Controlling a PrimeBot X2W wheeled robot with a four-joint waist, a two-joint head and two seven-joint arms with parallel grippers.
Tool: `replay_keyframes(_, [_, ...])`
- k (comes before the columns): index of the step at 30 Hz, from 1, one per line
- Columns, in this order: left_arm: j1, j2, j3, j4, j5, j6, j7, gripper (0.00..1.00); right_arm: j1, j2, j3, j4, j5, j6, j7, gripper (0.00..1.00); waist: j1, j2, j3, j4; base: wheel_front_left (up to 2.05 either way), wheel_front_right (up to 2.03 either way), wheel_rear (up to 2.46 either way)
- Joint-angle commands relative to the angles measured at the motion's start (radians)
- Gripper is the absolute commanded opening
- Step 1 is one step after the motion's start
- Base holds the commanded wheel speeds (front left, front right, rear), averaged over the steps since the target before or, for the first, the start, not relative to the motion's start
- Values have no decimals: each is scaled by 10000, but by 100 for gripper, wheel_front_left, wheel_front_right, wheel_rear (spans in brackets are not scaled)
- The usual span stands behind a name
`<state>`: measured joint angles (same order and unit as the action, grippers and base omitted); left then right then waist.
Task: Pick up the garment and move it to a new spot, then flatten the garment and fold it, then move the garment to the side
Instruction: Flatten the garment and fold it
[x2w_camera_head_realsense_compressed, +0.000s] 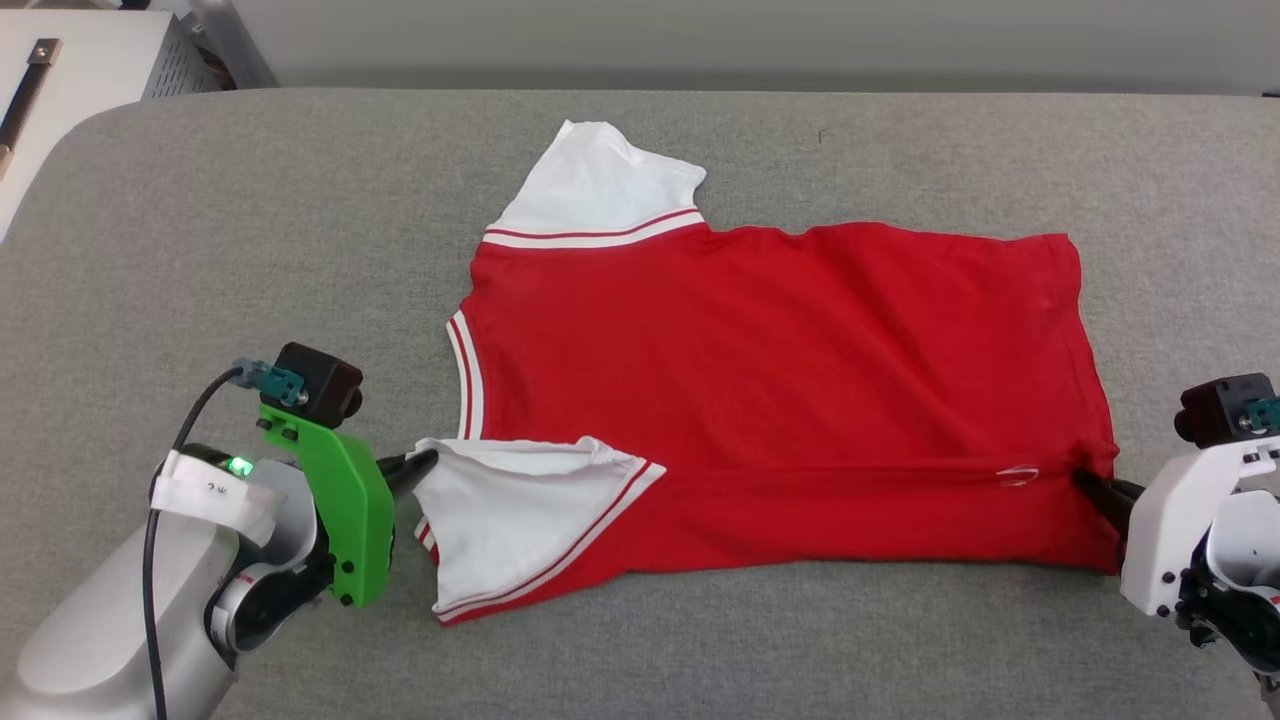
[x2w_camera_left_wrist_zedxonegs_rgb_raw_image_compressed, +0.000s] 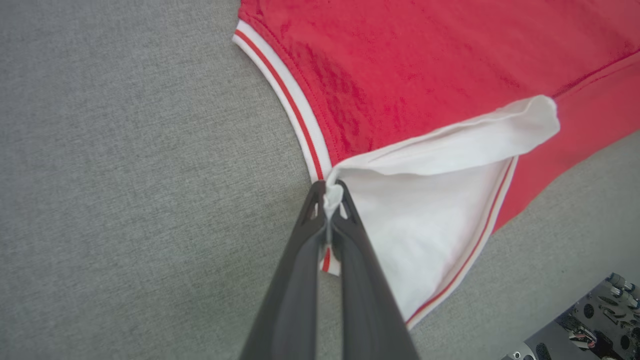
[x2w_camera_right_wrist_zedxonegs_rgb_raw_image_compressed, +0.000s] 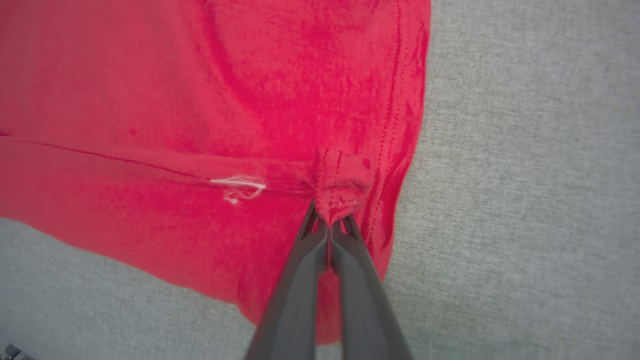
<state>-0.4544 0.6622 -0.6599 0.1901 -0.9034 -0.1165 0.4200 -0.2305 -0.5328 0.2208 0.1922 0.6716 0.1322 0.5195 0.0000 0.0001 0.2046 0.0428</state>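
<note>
The left gripper (x2w_camera_left_wrist_zedxonegs_rgb_raw_image_compressed: 330, 192) pinches the garment's (x2w_camera_head_realsense_compressed: 780, 350) white sleeve (x2w_camera_head_realsense_compressed: 520, 520) and the right gripper (x2w_camera_right_wrist_zedxonegs_rgb_raw_image_compressed: 328, 225) pinches its hem (x2w_camera_right_wrist_zedxonegs_rgb_raw_image_compressed: 400, 150), both toward the table's (x2w_camera_head_realsense_compressed: 200, 250) near edge, seemingly to fold it lengthwise.

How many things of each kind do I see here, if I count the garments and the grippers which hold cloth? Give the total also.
garment: 1
grippers shut on the garment, left gripper on a white sleeve edge and right gripper on the red hem: 2
Total: 3
</note>
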Motion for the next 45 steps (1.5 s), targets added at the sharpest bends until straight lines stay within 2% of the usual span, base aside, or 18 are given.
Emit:
replay_keyframes(1, [-275, -67, -53, 195, 103, -59, -68, 0, -217, 78, 36, 58, -97, -15, 28, 0, 0, -1, 152, -86, 0, 0, 0])
replay_keyframes(10, [-1070, -428, -603, 1596, 385, -129, -612, 0, -803, 195, 375, 584, -308, -15, -41, 0, 0, -1, 523, -148, 0, 0, 0])
replay_keyframes(11, [-1137, -478, -699, 1755, 427, -132, -642, 11, -848, 184, 411, 673, -351, -15, -67, 0, 0, -1, 538, -140, 0, 0, 0])
replay_keyframes(12, [-1193, -510, -783, 1875, 499, -133, -699, 98, -886, 173, 426, 743, -416, -15, -112, 9, 0, -1, 545, -132, 0, 0, 0])
replay_keyframes(13, [-1257, -565, -856, 2049, 572, -135, -786, 100, -931, 166, 448, 800, -499, -15, -222, 60, 0, -1, 546, -120, 0, 0, 0])
replay_keyframes(14, [-1308, -617, -895, 2191, 637, -135, -899, 100, -963, 191, 436, 855, -530, -15, -332, 100, 0, -1, 535, -110, 0, 0, 0])
replay_keyframes(18, [-1461, -921, -852, 2848, 845, -84, -1687, 100, -1000, 301, 473, 1012, -492, -15, -679, 100, 0, -1, 358, -49, 0, 0, 0])
replay_keyframes(23, [-1423, -1286, -330, 3334, 788, 355, -3054, 100, -862, 220, 414, 890, -614, -15, -1235, 100, 0, -1, -115, 46, 0, 0, 0])
replay_keyframes(31, [-168, -1683, 731, 2449, -174, 1309, -4439, 100, -10, 369, -152, 134, -1010, -15, -1599, 100, 0, -1, -919, 119, 0, 0, 0])
replay_keyframes(38, [1610, -1560, 859, 605, -737, 2309, -4194, 100, 1174, 875, -1204, -872, -1539, -15, -616, 100, 0, -1, -1226, 114, 0, 0, 0])
replay_keyframes(45, [2880, -1151, 483, -1065, -864, 3408, -3198, 100, 2160, 1822, -2491, -1946, -2368, -15, 1065, 100, 0, -1, -1218, 89, 0, 0, 0])
